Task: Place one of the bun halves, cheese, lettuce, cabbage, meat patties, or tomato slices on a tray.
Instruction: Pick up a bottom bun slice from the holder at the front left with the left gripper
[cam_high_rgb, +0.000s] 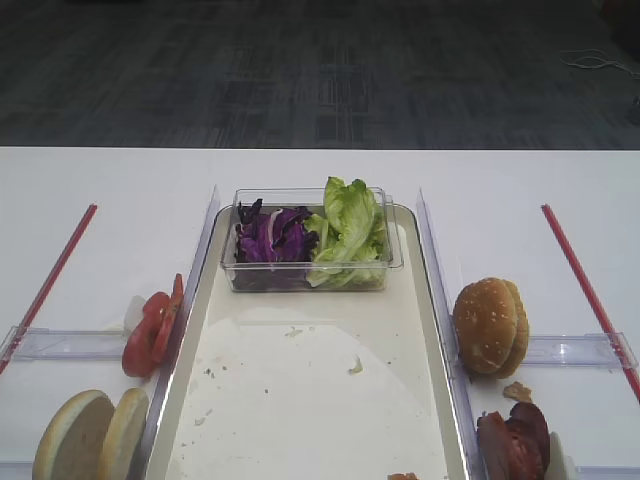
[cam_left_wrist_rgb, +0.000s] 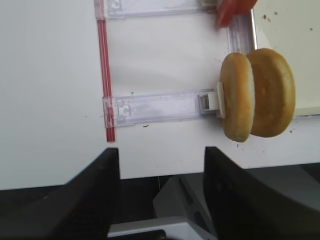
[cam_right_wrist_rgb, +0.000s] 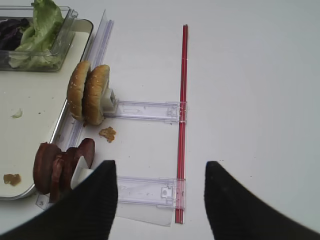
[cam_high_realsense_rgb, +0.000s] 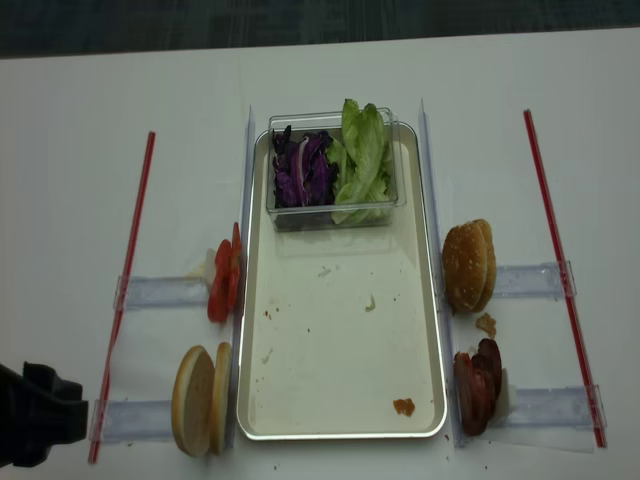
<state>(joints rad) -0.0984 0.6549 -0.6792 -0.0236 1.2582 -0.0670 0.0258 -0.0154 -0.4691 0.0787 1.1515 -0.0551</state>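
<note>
The long rectangular off-white tray (cam_high_realsense_rgb: 340, 340) has a smooth, smeared floor and a silvery metal-looking rim. The small clear plastic box (cam_high_rgb: 305, 240) is glossy. Beside the right gripper's matt black fingers (cam_right_wrist_rgb: 85, 210), the dark reddish-brown meat patties (cam_right_wrist_rgb: 60, 167) shine.

Lab test bench — white table (cam_high_rgb: 320, 170), red tape lines (cam_high_realsense_rgb: 127, 260), grey carpet (cam_high_rgb: 320, 70).

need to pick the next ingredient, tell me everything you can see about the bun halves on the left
The bun halves are two pale cream discs with a thin tan crust edge, standing on edge and pressed face to face, not lying flat. They look soft and matte. They sit on the white table just outside the tray's left rim, near its front corner, against the white end piece of a clear plastic holder. Neither gripper touches them.
</note>
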